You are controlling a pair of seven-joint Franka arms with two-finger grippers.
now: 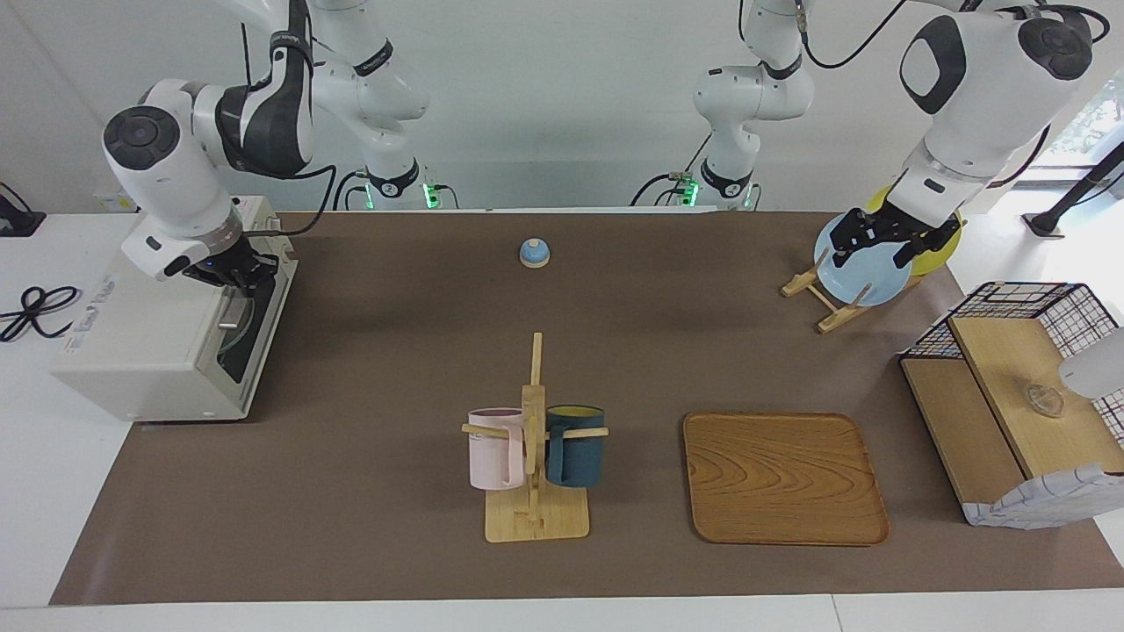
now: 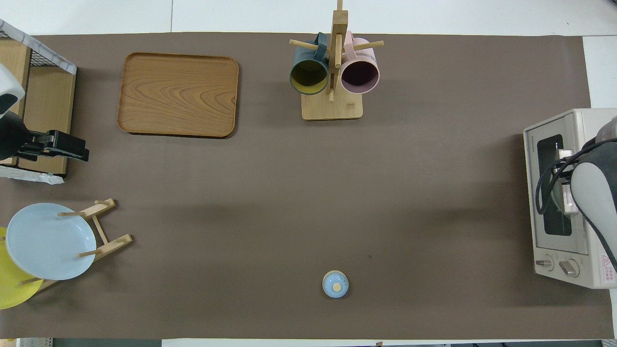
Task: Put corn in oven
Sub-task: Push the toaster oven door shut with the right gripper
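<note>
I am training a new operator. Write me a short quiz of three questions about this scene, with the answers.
1. True or false: the right gripper is at the closed door of the oven.
2. What hangs on the wooden stand? A) two mugs B) two spoons C) a pan
3. Fill in the colour: there is a light ____ plate in the rack.

Key: 1 true; 2 A; 3 blue.
</note>
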